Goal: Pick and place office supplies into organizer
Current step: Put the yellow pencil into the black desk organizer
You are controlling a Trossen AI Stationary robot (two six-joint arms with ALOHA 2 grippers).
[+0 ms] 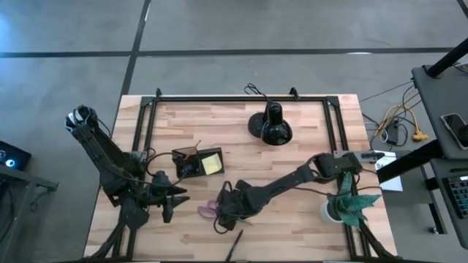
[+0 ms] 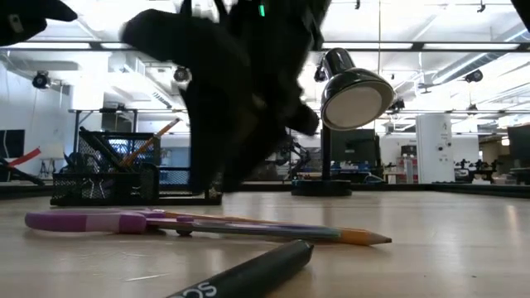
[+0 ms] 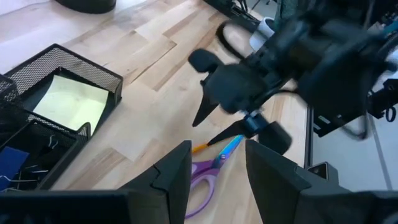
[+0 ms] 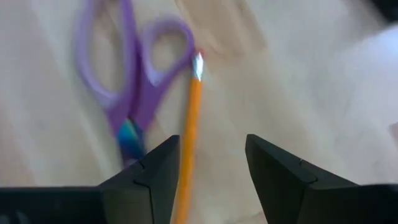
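1. Orange pencil (image 4: 189,115): lower centre of the high view, touching the purple-handled scissors (image 4: 134,87). Judged light, stiff, prone to roll; take it mid-shaft.
2. Right gripper (image 4: 208,165): fingers spread, empty, above the pencil.
3. Left gripper (image 3: 217,168): spread, empty, nearby.
4. Mesh organizer (image 1: 197,162): centre-left, on the wooden table (image 1: 307,212); open workshop behind.

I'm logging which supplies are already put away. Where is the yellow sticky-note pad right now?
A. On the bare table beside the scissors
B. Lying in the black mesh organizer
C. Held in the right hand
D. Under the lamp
B: the left wrist view shows the yellow sticky-note pad lying flat in a compartment of the black mesh organizer, away from the scissors.
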